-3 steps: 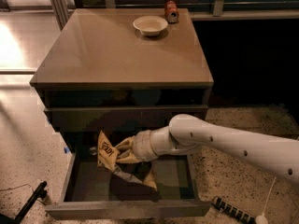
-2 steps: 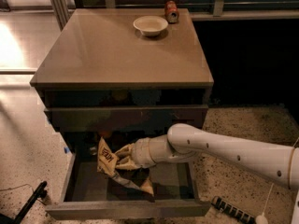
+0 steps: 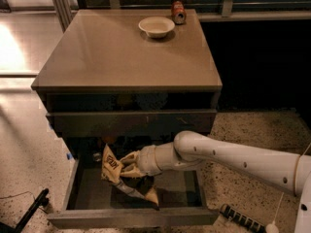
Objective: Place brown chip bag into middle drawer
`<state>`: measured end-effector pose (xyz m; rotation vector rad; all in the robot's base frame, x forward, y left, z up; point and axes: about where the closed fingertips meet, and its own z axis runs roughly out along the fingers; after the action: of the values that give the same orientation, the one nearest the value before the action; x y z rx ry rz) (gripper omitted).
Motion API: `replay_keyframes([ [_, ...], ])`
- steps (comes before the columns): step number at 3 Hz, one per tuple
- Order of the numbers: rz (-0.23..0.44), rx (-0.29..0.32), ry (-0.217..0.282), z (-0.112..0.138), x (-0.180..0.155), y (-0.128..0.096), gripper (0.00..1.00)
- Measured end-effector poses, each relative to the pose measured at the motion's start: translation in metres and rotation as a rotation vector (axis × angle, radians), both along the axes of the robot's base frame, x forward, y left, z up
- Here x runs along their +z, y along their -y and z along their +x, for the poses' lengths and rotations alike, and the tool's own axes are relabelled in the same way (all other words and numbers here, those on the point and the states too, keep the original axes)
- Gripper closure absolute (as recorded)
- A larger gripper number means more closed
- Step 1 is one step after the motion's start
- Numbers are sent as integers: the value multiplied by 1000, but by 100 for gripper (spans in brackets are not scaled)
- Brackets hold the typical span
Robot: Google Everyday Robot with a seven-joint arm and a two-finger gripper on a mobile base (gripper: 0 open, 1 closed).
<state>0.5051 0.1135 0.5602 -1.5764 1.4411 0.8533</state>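
Camera view: pincer (image 3: 129, 164) sits over the open middle drawer (image 3: 97, 218), below the worktop's (image 3: 121, 62) near edge, left of centre, and looks clamped on the brown chip bag (image 3: 112, 165) (fingers mostly buried in foil). The bag hangs tilted, its lower tip on or just above the drawer floor. Risks as I judge them: the crinkled foil could spring up on release and stick above the drawer walls, blocking closing, or the bag could snag on the pincer at retreat. Bowl (image 3: 156, 26) and can (image 3: 178, 12) by the far edge are uninvolved.
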Motion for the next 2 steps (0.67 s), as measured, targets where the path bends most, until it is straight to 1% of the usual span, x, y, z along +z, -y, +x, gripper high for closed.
replay_keyframes([
  [1, 22, -5, -35, 8, -27, -5, 100],
  [2, 35, 0, -81, 15, -67, -16, 100],
])
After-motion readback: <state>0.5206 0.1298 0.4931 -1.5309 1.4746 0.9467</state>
